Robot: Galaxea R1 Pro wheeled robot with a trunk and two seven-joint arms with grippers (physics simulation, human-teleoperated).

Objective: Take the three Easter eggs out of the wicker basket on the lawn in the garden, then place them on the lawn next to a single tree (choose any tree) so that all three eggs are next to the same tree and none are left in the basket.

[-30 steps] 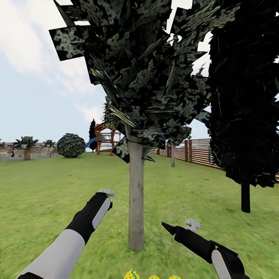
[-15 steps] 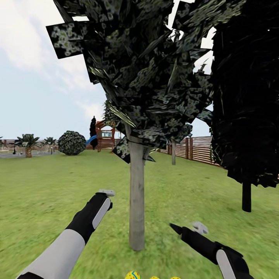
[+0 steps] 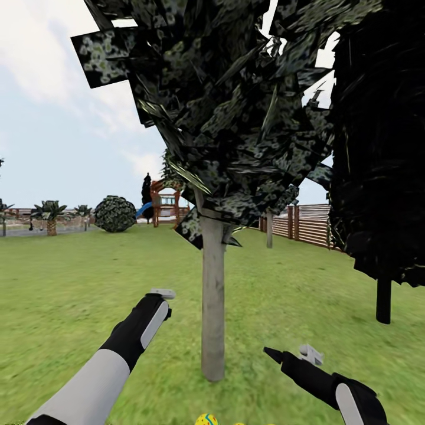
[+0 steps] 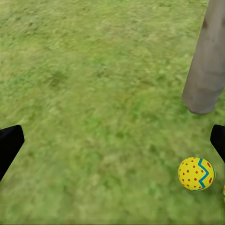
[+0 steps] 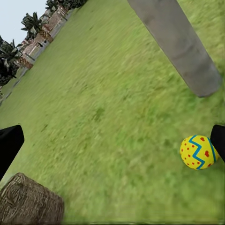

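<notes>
The tree's pale grey trunk (image 3: 212, 307) rises from the lawn (image 3: 71, 283) straight ahead, under dark speckled foliage. One yellow Easter egg (image 3: 206, 420) with red dots lies on the grass near the trunk's foot, at the picture's bottom edge. My left gripper (image 3: 158, 298) hangs left of the trunk. It is open in the left wrist view, with an egg (image 4: 196, 173) on the grass near the trunk (image 4: 206, 70) and a second egg's sliver (image 4: 223, 192) at the edge. My right gripper (image 3: 273, 355), right of the trunk, is open over an egg (image 5: 198, 152). The wicker basket (image 5: 28, 201) stands apart on the grass.
A dark tree with a thin black trunk (image 3: 383, 301) stands to the right. A slatted wooden fence (image 3: 310, 224) runs behind it. A round bush (image 3: 115, 213), a playset (image 3: 165, 203) and palms sit far back. Open grass spreads to the left.
The whole view has shifted: tree and background slid slightly right and the eggs sank to the bottom edge. My right arm has dropped lower and to the right. The left arm has stayed put.
</notes>
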